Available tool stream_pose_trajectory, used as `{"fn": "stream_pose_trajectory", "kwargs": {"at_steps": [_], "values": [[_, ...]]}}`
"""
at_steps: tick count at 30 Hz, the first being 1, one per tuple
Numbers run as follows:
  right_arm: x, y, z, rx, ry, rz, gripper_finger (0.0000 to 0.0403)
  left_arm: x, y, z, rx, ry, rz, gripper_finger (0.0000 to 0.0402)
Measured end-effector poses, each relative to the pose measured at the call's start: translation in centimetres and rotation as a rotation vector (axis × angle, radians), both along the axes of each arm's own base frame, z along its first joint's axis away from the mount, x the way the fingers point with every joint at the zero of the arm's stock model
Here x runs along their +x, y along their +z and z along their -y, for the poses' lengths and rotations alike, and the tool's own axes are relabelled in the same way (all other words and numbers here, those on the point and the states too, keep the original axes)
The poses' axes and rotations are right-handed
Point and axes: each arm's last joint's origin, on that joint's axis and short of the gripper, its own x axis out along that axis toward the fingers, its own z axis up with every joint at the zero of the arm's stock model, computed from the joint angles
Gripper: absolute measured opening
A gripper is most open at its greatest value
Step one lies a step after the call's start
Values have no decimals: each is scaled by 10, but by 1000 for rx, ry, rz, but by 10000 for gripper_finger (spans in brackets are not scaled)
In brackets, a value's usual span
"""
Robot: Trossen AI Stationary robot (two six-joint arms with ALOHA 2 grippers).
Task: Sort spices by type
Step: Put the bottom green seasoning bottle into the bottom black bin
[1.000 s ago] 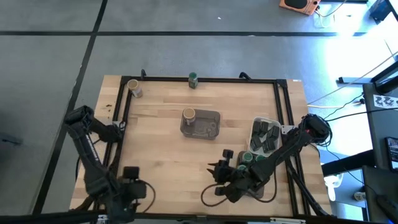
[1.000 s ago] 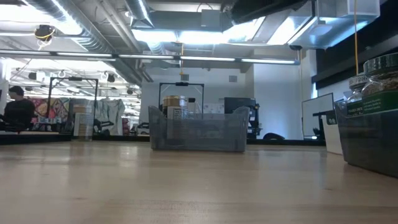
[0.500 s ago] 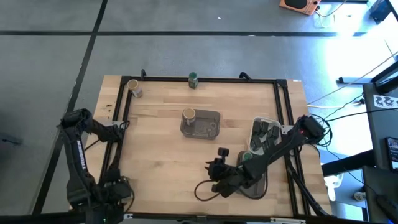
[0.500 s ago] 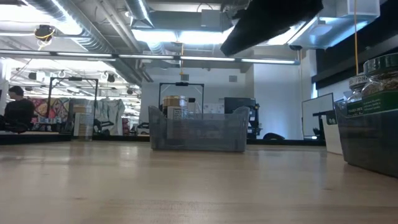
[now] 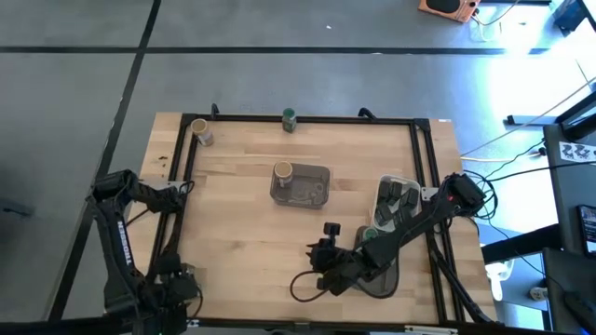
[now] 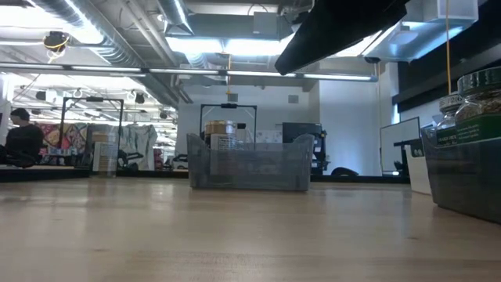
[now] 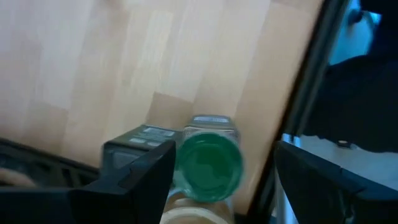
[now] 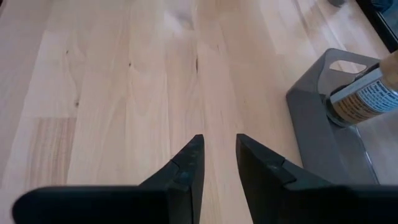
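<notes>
In the left wrist view a round jar with a green lid [image 7: 208, 165] stands upright on the table. A dark tin [image 7: 140, 138] and a tan lid [image 7: 193, 215] are close beside it. My left gripper [image 7: 225, 155] is open above the jar at the table's near left corner [image 5: 172, 288], one finger on either side of it. My right gripper [image 8: 217, 155] hangs over bare wood near the front middle [image 5: 312, 272]. Its fingers are a narrow gap apart with nothing between them.
A grey tray [image 5: 312, 186] at the table's middle holds a tan-lidded jar [image 5: 282, 172]. A white tray of dark tins [image 5: 396, 202] and a dark tray with green-lidded jars [image 6: 470, 102] are at the right. Single jars stand at the far left [image 5: 199, 130] and far edge [image 5: 289, 118]. A black rail [image 7: 311, 81] runs beside my left gripper.
My left gripper has gone toward the table's left edge and near corner, sunk a little and rolled about its own line. My right gripper has come slightly down and toward the left. Its arm now shows at the top of the low view.
</notes>
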Motion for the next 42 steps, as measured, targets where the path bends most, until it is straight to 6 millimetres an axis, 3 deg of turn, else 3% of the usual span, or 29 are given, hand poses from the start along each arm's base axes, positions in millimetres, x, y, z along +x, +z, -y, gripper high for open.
{"fn": "stream_pose_trajectory", "kwargs": {"at_steps": [22, 34, 42], "values": [[0, 0, 0, -2, 3, 2, 92, -6, -13, 3, 85, 27, -30, 269], [0, 0, 0, -7, 7, 0, 92, -8, -40, -1, 79, 51, -63, 269], [1, 1, -1, -12, 16, 5, 92, -8, -44, -4, 96, 24, -39, 267]]}}
